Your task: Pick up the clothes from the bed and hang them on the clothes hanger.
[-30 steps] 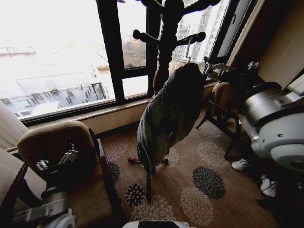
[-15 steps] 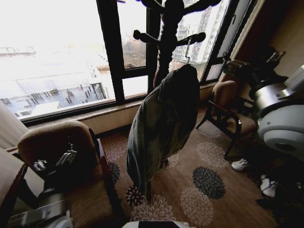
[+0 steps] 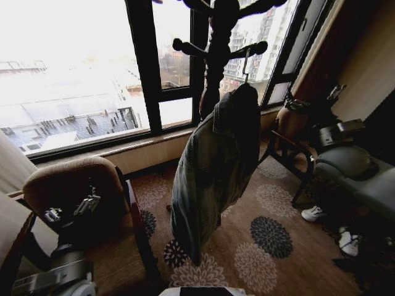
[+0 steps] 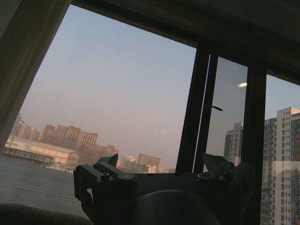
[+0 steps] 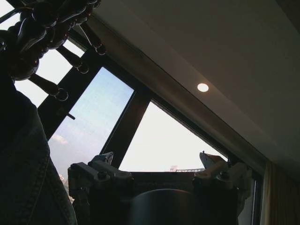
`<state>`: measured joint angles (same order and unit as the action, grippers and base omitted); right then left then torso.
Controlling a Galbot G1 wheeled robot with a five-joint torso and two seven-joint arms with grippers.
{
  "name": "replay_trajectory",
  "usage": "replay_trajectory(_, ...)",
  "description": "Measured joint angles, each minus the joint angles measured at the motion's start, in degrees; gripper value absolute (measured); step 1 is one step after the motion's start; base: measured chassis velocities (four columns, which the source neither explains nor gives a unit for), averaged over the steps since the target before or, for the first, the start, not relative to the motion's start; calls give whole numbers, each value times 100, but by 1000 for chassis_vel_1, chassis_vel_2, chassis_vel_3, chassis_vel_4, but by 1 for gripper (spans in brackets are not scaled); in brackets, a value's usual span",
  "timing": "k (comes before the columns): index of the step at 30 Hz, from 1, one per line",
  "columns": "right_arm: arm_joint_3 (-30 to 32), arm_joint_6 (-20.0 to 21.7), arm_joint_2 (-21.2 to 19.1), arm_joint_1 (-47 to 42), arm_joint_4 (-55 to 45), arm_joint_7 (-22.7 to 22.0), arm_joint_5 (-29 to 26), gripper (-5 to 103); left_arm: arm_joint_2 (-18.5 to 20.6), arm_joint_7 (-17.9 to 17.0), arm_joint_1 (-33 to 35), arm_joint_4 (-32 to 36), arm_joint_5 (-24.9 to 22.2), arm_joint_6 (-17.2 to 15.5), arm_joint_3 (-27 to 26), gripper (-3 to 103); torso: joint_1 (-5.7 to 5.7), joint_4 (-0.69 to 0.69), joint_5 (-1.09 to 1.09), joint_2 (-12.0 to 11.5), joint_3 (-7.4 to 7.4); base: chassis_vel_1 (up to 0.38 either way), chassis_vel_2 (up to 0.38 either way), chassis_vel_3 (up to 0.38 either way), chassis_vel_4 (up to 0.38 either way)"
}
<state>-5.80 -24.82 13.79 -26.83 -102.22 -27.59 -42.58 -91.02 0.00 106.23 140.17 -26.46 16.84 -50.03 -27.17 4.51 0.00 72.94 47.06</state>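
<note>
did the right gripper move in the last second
Yes. The right gripper has pulled back from the jacket on the coat stand, ending over the wooden chair, open and empty.

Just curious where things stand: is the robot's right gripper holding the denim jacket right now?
No. The right gripper is open and empty, while the jacket hangs from the coat stand.

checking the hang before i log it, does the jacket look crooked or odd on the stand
Slightly. The denim jacket hangs by its hook from a peg of the dark coat stand, but its body slants toward the robot's left rather than straight down. Nothing looks dropped or damaged.
</note>
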Motion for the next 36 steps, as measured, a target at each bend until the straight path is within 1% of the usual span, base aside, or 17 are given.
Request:
replay_trajectory(1,93,-137,113,-80,140,70,46,100,-6,1,2,-1,18,-5,1,100,0,-1,1,0,0,0,0,0,0)
replay_trajectory(2,416,-355,430,-311,453,257,204,100,-17,2,2,-20,62,-9,9,100,0,0,-1,0,-1,0,0,0,0)
replay_trajectory(3,416,-355,430,-311,453,257,204,100,-17,2,2,-20,62,-9,9,100,0,0,-1,0,-1,0,0,0,0)
replay_trajectory(4,625,-416,654,-464,615,340,314,100,-24,2,2,-44,99,-11,17,100,0,0,1,0,0,0,0,0,0)
replay_trajectory(7,1108,-326,1223,-857,706,404,569,100,-60,6,3,-113,211,-13,51,100,-1,-1,0,0,0,0,0,0,0)
replay_trajectory(9,1176,-292,1324,-925,710,404,644,100,-67,6,3,-128,226,-14,55,100,-1,-1,-1,0,0,0,0,0,0)
replay_trajectory(12,1462,-210,1907,-1323,761,423,1093,100,-103,7,1,-184,291,-16,64,100,0,0,-1,0,0,0,0,0,0)
replay_trajectory(13,1462,-210,1907,-1323,761,423,1093,100,-103,7,1,-184,291,-16,64,100,0,0,-1,0,0,0,0,0,0)
replay_trajectory(17,1848,-214,2583,-1748,768,564,1310,100,-110,7,10,-234,330,-6,81,100,0,0,-1,0,0,0,0,0,0)
replay_trajectory(18,1848,-214,2583,-1748,768,564,1310,100,-110,7,10,-234,330,-6,81,100,0,0,-1,0,0,0,0,0,0)
replay_trajectory(20,2012,-281,2889,-1975,705,707,1408,100,-111,6,28,-241,353,17,101,100,0,-1,-2,0,0,0,0,0,0)
replay_trajectory(22,2125,-356,3083,-2230,544,885,1490,100,-111,8,50,-229,374,32,130,100,0,-1,-2,0,0,0,0,0,0)
replay_trajectory(23,2125,-356,3083,-2230,544,885,1490,100,-111,8,50,-229,374,32,130,100,0,-1,-2,0,0,0,0,0,0)
replay_trajectory(26,2275,-441,3352,-2682,137,1120,1589,100,-114,28,90,-201,435,64,178,100,0,0,-1,0,-1,0,0,0,0)
replay_trajectory(31,2404,-47,3646,-3259,-808,941,1346,100,-114,66,167,-163,473,123,191,100,0,0,-1,0,-1,0,0,0,0)
replay_trajectory(34,2501,133,3756,-3494,-1305,819,1350,100,-114,72,187,-158,473,139,168,100,0,-1,-3,1,-1,0,0,0,0)
replay_trajectory(36,2682,357,3832,-3809,-1827,667,1453,100,-114,85,202,-148,472,151,163,100,0,-1,-2,1,-1,0,0,0,0)
